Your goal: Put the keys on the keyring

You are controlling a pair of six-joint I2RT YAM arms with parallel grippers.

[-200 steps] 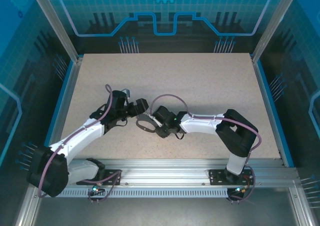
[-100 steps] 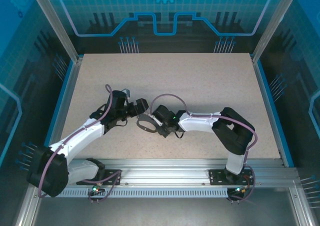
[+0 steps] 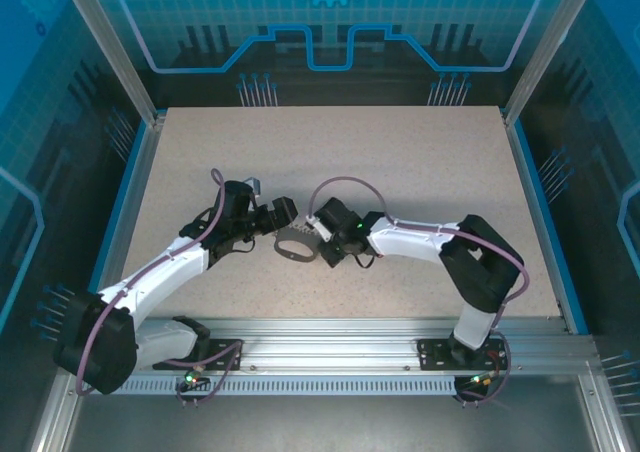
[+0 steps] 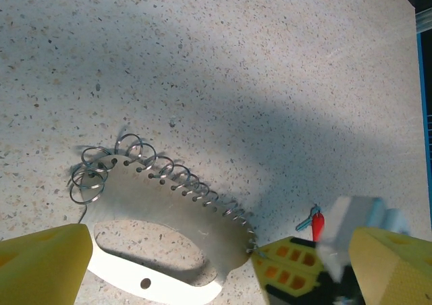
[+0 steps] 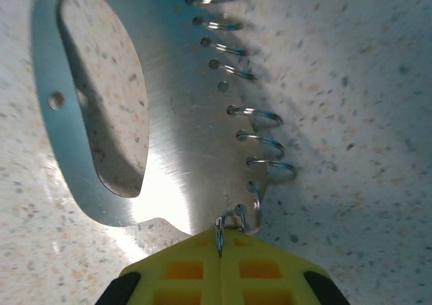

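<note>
Your R gripper [image 5: 219, 250] is pinched shut on the near end of the keyring [image 5: 182, 150]. Keyring lies flat on the table [image 3: 400, 162], centre, btwn both arms. L gripper [image 4: 216, 261] hangs over it, jaws wide apart, holding nothing. Red key [image 4: 317, 225] is just beside the R gripper.

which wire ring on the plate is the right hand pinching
The end ring of the row, at the keyring plate corner: it sits clamped in the shut right hand; the others hang free.
</note>
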